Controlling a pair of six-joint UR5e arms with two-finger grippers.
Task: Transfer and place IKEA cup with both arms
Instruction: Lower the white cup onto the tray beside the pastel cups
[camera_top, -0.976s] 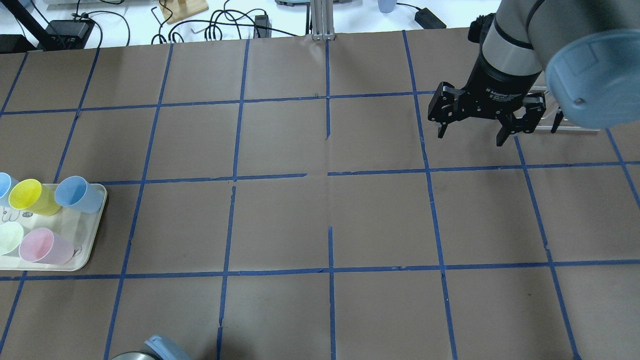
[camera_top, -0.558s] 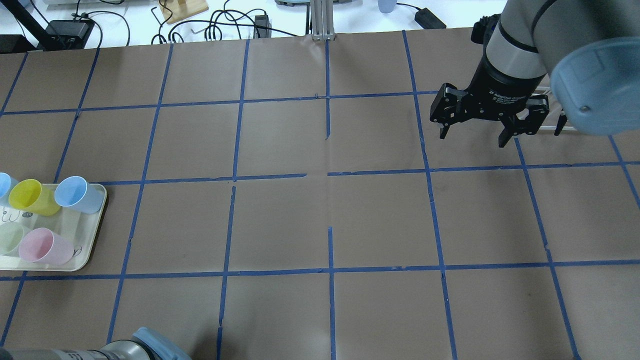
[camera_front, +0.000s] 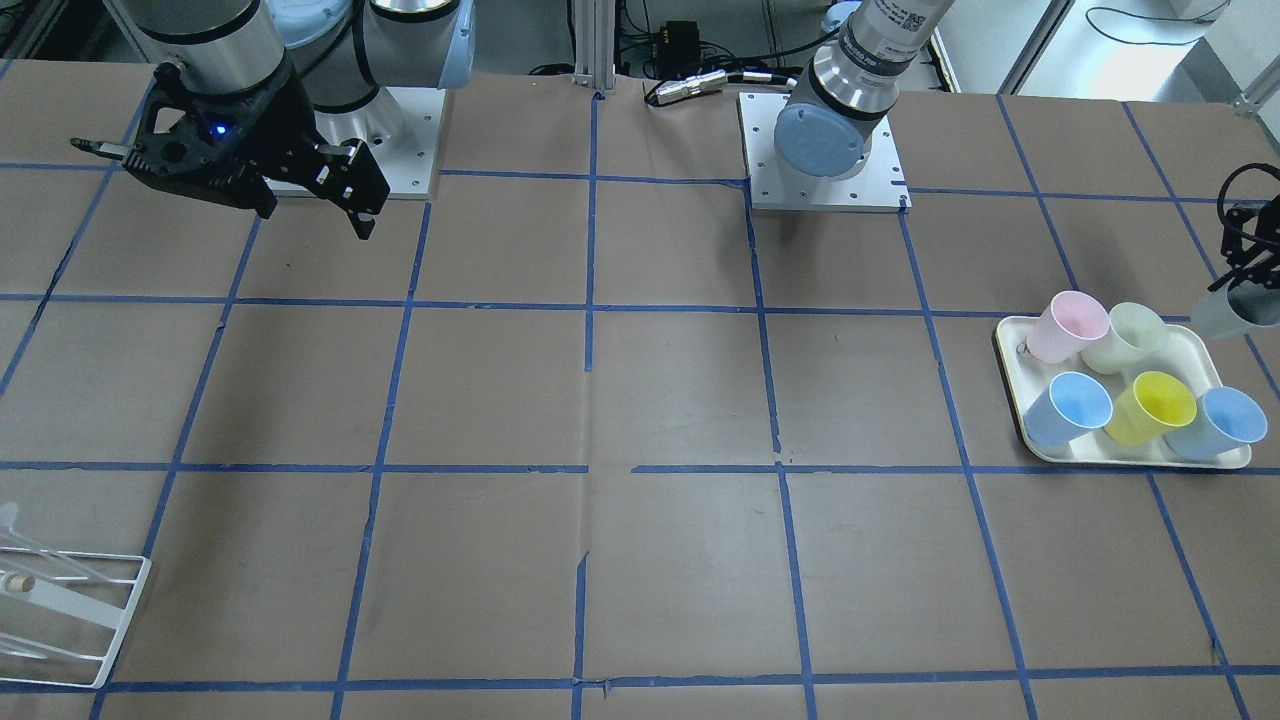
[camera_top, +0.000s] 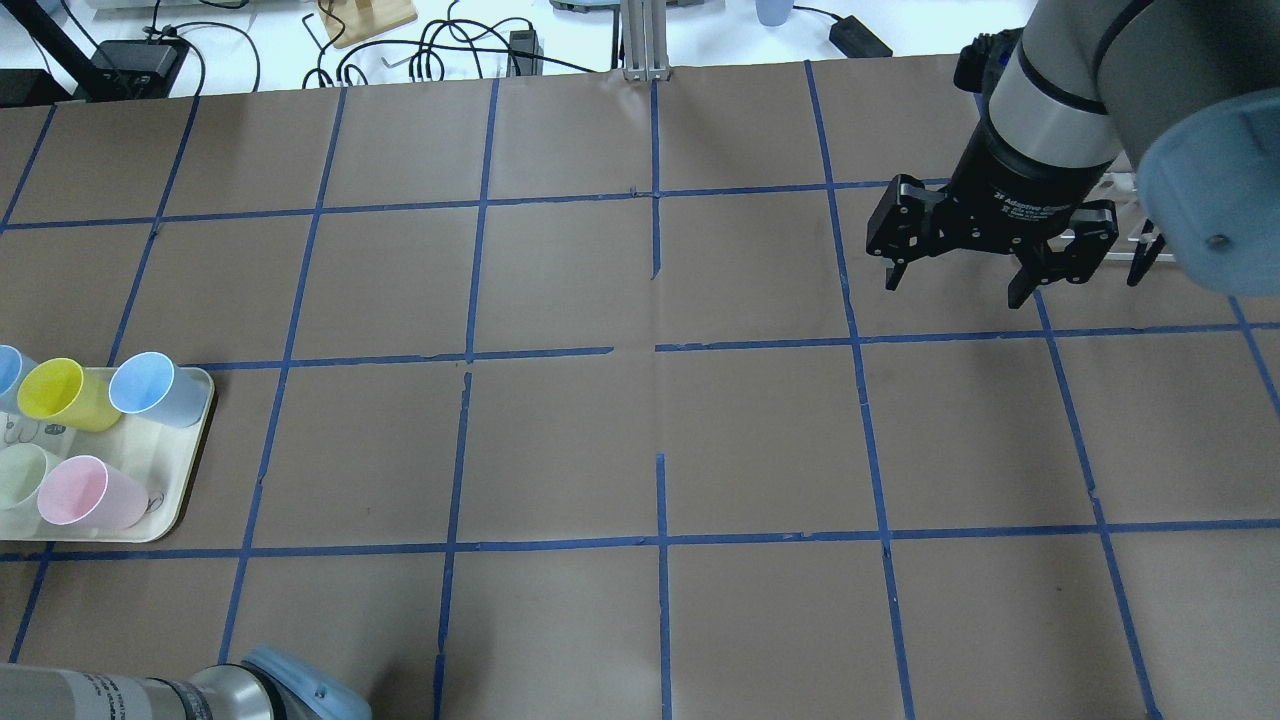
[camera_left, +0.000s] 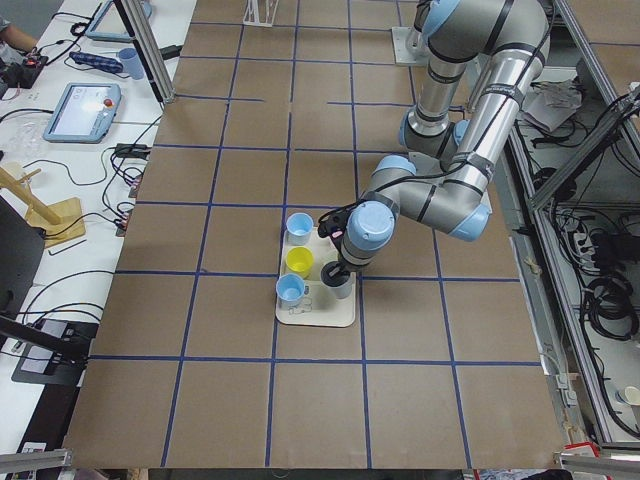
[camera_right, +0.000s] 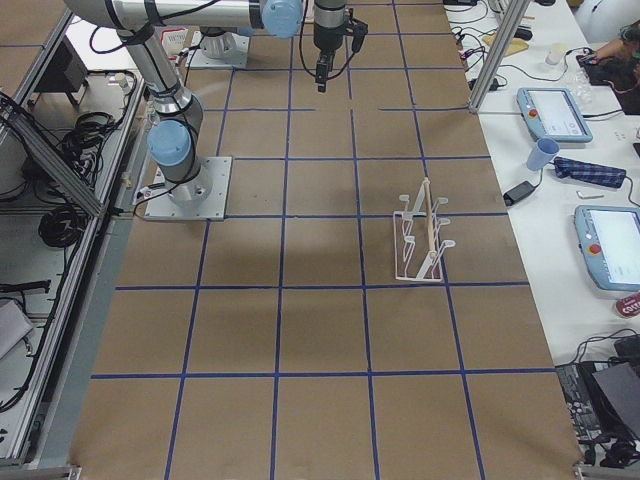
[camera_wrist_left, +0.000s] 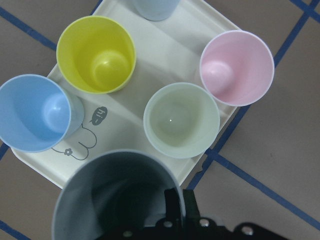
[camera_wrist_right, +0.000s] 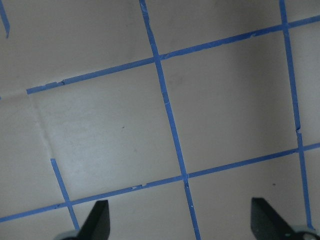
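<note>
At the left end of the counter (the robot's own left): grey cup in hand, partner arm far off.

Left end effector is closed on the IKEA cup, one finger inside the rim. The cup hangs clear of the counter just beside the tray, near the pale green cup. Its mouth faces the wrist camera, so its long axis runs along the end effector's approach and seems roughly upright, though the front view is too cropped to be sure. Right end effector hovers with jaws spread wide and empty, well apart across the counter toward the wire rack. The cup therefore lies far to its left, and the left arm is probably about to set it down on the tray, with no hand-over.
</note>
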